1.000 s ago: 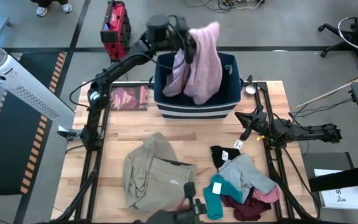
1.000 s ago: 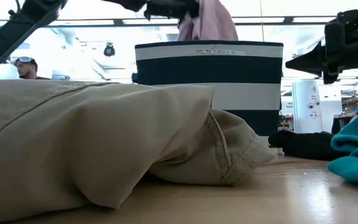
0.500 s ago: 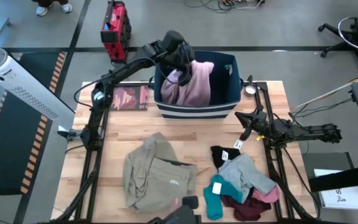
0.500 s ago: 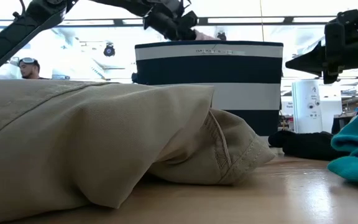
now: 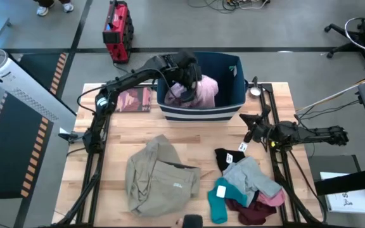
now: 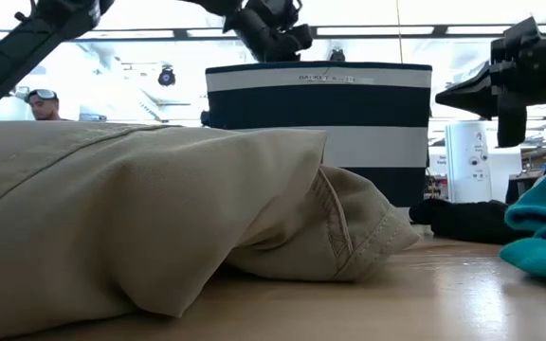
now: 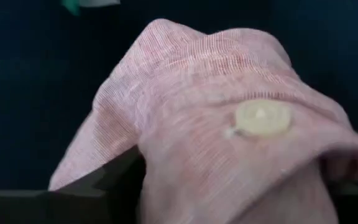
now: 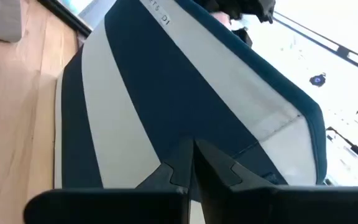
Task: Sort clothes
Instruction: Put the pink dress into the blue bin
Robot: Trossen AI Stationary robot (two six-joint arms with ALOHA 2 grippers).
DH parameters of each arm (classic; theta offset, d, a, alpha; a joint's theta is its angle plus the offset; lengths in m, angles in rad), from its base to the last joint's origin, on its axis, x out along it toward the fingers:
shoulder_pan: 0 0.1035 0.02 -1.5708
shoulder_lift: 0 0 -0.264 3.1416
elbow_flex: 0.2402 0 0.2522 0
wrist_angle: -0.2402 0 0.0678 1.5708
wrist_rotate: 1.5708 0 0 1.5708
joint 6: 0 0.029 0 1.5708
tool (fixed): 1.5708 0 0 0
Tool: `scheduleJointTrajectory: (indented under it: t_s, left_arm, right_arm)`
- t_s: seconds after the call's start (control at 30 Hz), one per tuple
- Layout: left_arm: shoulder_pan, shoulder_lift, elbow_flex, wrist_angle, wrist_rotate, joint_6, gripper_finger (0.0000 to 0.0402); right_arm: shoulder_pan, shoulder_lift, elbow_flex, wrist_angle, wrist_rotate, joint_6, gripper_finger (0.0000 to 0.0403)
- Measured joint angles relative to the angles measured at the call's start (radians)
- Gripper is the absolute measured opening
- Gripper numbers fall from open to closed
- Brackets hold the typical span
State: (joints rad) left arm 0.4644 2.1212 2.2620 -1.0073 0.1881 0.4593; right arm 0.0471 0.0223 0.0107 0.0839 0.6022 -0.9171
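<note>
A large pale pink garment (image 5: 199, 92) lies bunched inside the dark blue striped bin (image 5: 198, 113) at the table's far edge. My left gripper (image 5: 187, 71) is down in the bin's left part, open at this garment, which fills the left wrist view (image 7: 229, 124). My right gripper (image 5: 251, 125) is shut and empty, level above the table to the bin's right. A beige garment (image 5: 160, 178) lies spread at the near left. Grey (image 5: 252, 175), black (image 5: 227, 158), teal (image 5: 219, 200), maroon (image 5: 248, 213) and pink (image 5: 272, 198) pieces lie heaped at the near right. My left gripper is open at a bunched fold of the pink garment near a pale button (image 7: 263, 118); the cloth bulges between the two dark fingers (image 7: 107, 180). It comes from above and the table's left, slanting down into the bin. The rest of the garment lies slack in the bin.
A maroon booklet (image 5: 132, 100) lies on the table left of the bin. A small round object (image 5: 254, 90) sits by the bin's right corner. A red case (image 5: 117, 30) and a white tower (image 5: 18, 85) stand off the table. A person (image 6: 39, 100) shows beyond the table.
My left gripper has gone down into the bin and opened at the pink garment. The garment hung high above the bin and now lies bunched inside it, below the rim in the low view.
</note>
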Motion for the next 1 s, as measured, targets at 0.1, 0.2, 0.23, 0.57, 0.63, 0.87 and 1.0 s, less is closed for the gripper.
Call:
scheduleJointTrajectory:
  t_s: [0.1,0.2,0.23,0.57,0.63,0.87,1.0]
  left_arm:
    - [-0.02,-0.009,0.0,-0.079,-0.034,0.008,0.0286]
    - [-0.034,-0.012,0.0,-0.145,-0.064,0.018,0.0291]
    - [-0.038,-0.013,0.0,-0.156,-0.071,0.018,0.0289]
    - [-0.065,-0.076,0.0,-0.171,-0.076,0.01,0.0249]
    - [-0.066,-0.098,0.0,-0.172,-0.076,0.006,0.0245]
    - [-0.069,-0.167,0.0,-0.232,-0.085,-0.008,0.0249]
    - [-0.08,-0.179,0.0,-0.307,-0.085,-0.036,0.0261]
  right_arm:
    - [0.0,0.0,0.0,0.003,0.0,-0.011,0.0]
    - [0.0,0.0,0.0,0.002,0.0,-0.005,0.0]
    - [0.0,0.0,0.0,0.002,0.0,0.0,0.0]
    - [0.001,0.0,0.0,0.002,-0.088,0.438,0.0]
    - [0.0,0.0,0.0,0.003,-0.086,0.575,0.0]
    - [0.0,0.0,0.0,0.004,-0.087,0.708,0.0]
    - [0.0,0.0,0.0,0.033,-0.089,0.742,0.0]
